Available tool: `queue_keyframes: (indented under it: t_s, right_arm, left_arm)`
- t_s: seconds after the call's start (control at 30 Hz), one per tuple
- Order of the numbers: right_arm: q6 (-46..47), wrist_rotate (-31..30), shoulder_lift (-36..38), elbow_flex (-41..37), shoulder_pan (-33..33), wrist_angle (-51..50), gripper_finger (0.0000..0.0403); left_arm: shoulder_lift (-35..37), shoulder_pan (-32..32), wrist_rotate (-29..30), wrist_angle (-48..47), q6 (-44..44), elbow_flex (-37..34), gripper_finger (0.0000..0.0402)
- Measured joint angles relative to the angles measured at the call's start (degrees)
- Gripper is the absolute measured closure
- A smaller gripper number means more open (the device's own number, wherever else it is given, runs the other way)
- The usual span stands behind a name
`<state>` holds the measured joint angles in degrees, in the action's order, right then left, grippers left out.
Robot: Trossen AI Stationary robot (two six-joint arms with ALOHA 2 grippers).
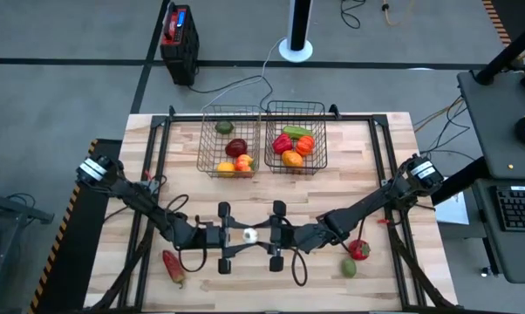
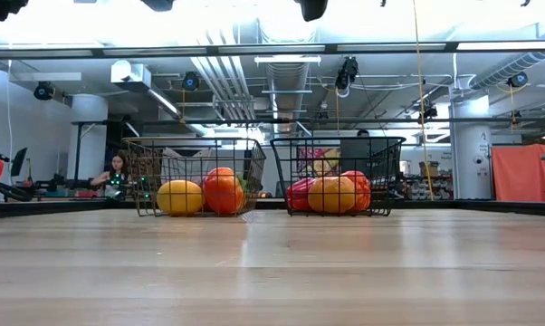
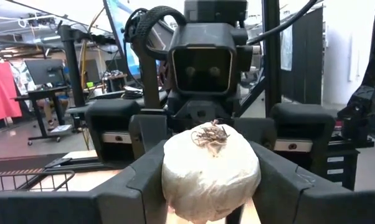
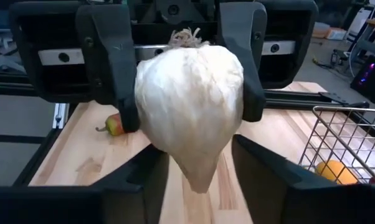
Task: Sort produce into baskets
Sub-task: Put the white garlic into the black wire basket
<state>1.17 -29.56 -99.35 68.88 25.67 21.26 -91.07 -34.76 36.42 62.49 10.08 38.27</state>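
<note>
Two grippers meet over the near table, and the garlic sits between them: the left gripper is clamped on it while the right gripper has its fingers around it too, so I think it is being passed over. Past them stand two baskets, the left basket and the right basket, both holding red, orange, yellow and green produce.

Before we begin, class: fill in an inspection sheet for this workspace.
Surface: pale wooden table.
Job's things: white garlic bulb at centre; two dark wire-mesh baskets holding produce; long red pepper, round red vegetable and green piece loose.
Clutter: nothing seen.
Grippers: left tool grips the bulb; right tool meets it opposite.
Cables: thin pale cable from floor to baskets.
Surroundings: black and red box on floor; keyboard at right.
</note>
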Motion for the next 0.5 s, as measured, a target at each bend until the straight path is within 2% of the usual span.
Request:
queue_keyframes:
  t_s: [0.13,0.3,0.5]
  right_arm:
    - [0.0,0.0,0.0,0.0,0.0,-0.1,0.0295]
    - [-1.2,0.0,0.0,0.0,0.0,-0.3,0.0367]
    - [-0.5,0.0,0.0,0.0,0.0,-0.8,0.0368]
  left_arm:
    - [-0.4,0.0,0.2,-0.1,0.0,0.3,0.0233]
    - [-0.4,0.0,3.2,-0.2,-1.8,0.3,0.0215]
    - [-0.4,0.0,3.4,-0.6,-2.3,0.3,0.0170]
